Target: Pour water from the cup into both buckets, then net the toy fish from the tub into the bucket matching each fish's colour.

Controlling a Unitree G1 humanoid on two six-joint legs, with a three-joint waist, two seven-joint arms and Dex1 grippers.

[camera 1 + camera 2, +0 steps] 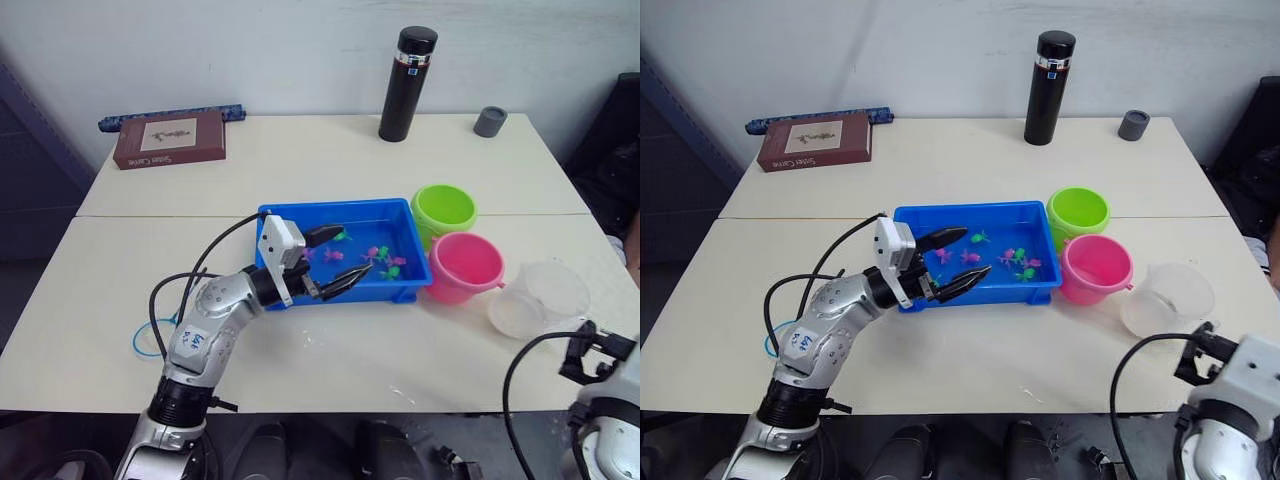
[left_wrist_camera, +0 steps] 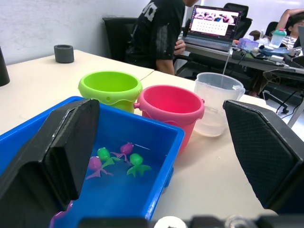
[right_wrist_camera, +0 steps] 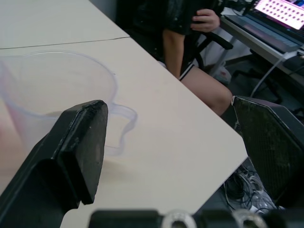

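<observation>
The blue tub [image 1: 330,211] sits mid-table with water and several tiny pink and green toy fish [image 1: 381,260] in its right half. My left gripper [image 1: 338,257] hangs open and empty over the tub's front left part, its fingers pointing toward the fish [image 2: 121,159]. Right of the tub stand the lime green bucket [image 1: 444,208] and, nearer, the pink bucket [image 1: 463,265]. The clear cup [image 1: 540,298] stands upright right of the pink bucket, near the table's edge. My right gripper [image 3: 166,107] is open and empty, just short of the cup [image 3: 52,95] on its handle side.
At the back of the table stand a tall black flask [image 1: 407,84] and a small grey cup [image 1: 490,121]. A brown book [image 1: 168,139] lies back left. A blue-rimmed hand net lies front left. A person [image 2: 156,33] sits beyond the table's right edge.
</observation>
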